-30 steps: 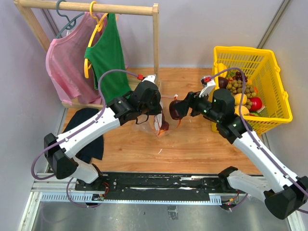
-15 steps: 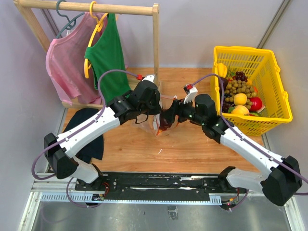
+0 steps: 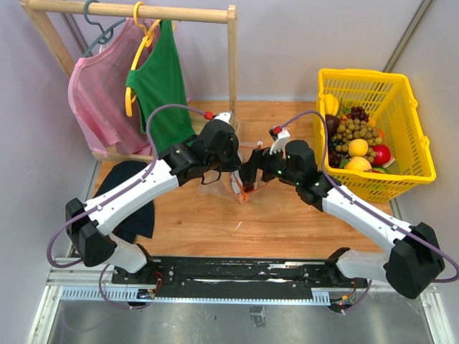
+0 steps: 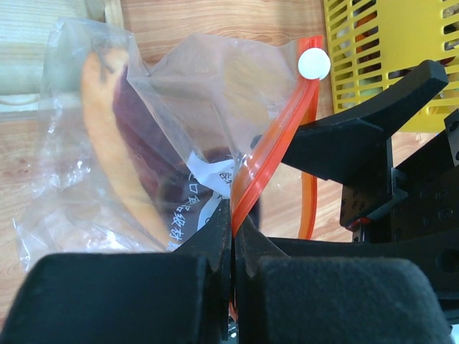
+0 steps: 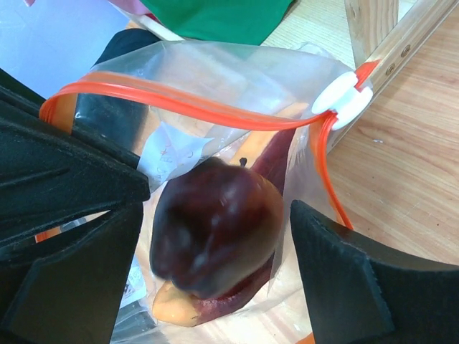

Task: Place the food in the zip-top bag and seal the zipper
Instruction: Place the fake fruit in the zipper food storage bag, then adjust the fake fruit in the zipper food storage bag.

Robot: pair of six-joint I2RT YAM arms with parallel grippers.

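Left tool (image 4: 232,229) clamps the zipper (image 4: 276,154); right tool (image 5: 219,204) gapes wide around the purple fruit (image 5: 215,240).

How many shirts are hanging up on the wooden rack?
2. On the rack, a pink shirt hangs at the left and a green one right beside it. Another could hide behind them, but none shows.

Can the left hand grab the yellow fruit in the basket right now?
Probably not. The left hand is pinched shut on the bag's orange zipper, so it is busy, and the right arm lies between it and the yellow fruit in the basket.
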